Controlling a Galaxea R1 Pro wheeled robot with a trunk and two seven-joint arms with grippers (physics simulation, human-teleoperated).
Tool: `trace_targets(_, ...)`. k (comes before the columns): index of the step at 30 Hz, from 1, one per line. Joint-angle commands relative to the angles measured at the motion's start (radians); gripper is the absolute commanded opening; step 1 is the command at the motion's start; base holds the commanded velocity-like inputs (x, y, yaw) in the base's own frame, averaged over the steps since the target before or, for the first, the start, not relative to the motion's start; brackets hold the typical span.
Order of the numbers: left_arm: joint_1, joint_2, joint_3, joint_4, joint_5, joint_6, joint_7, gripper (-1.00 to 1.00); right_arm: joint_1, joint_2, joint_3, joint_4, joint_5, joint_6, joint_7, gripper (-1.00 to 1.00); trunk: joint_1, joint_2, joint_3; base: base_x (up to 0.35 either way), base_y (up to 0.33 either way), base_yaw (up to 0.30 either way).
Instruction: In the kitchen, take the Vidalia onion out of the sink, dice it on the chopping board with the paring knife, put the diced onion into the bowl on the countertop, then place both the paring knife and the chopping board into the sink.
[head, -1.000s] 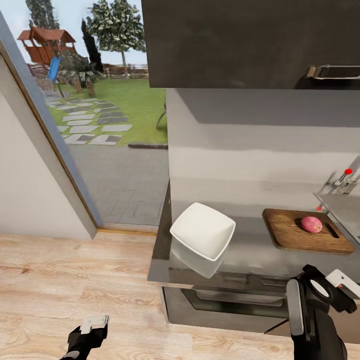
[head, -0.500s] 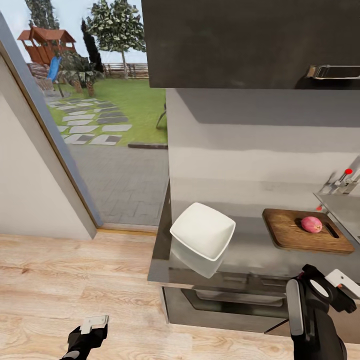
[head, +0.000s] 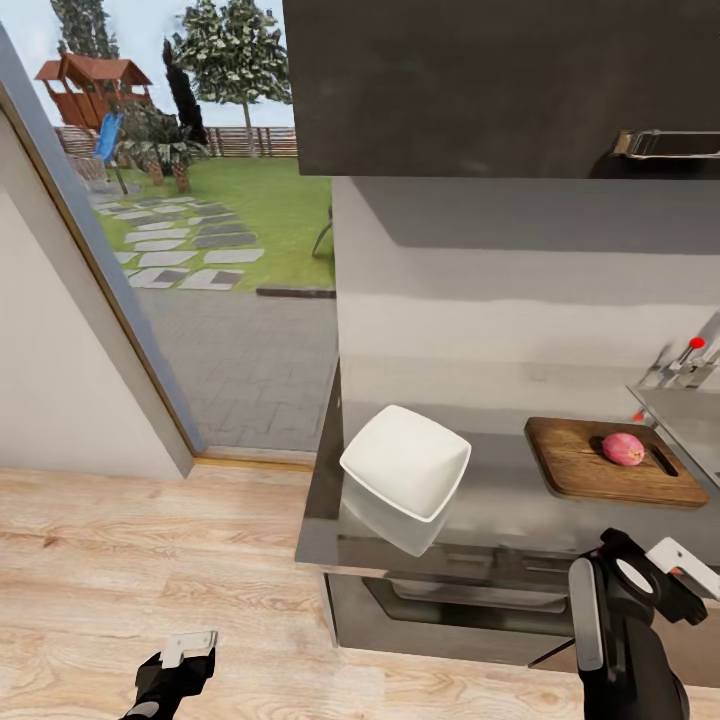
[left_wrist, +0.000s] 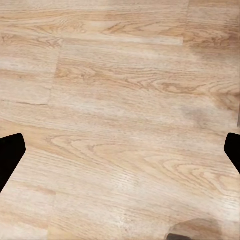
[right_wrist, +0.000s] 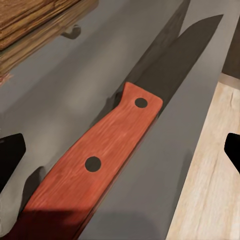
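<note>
Here's the worktop (head: 500, 500), glossy grey, with the white squarish bowl (head: 405, 462) sitting near its left end. Over toward the right end lies the board (head: 610, 462), dark brown wood with rounded corners and a slot hole, and the pinkish onion (head: 623, 449) rests on it just beside that slot. Beyond the board, the sink (head: 690, 420) edge and its chrome tap (head: 690, 360) with a red knob. The right claw (right_wrist: 120, 150) has its fingers spread wide, nothing clamped, and right below it on the worktop lies the knife (right_wrist: 107, 155): orange-red handle, two dark rivets, dark pointed blade, near the worktop's front edge. The left claw (left_wrist: 120, 150) hangs wide open over the wooden floor (left_wrist: 120, 100), holding nothing.
</note>
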Motion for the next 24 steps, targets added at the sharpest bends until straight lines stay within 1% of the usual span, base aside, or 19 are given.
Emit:
trace_targets(1, -0.001, -0.001, -0.008, 0.003, 0.005, -0.005, 0.001, 1.00, -0.001, 0.001, -0.001, -0.002, -0.004, 0.006, -0.003, 1.00, 0.000, -0.001, -0.001, 0.000, 0.000, 0.000)
trace_targets(9, -0.001, -0.001, -0.008, 0.003, 0.005, -0.005, 0.001, 1.00, -0.001, 0.000, -0.002, -0.002, -0.009, 0.006, -0.002, 1.00, 0.000, -0.001, -0.006, 0.000, 0.000, 0.000)
trace_targets(24, -0.001, -0.001, -0.008, 0.003, 0.005, -0.005, 0.001, 1.00, -0.001, 0.000, -0.002, 0.000, -0.017, 0.006, -0.002, 1.00, 0.000, -0.001, -0.029, 0.000, 0.000, 0.000)
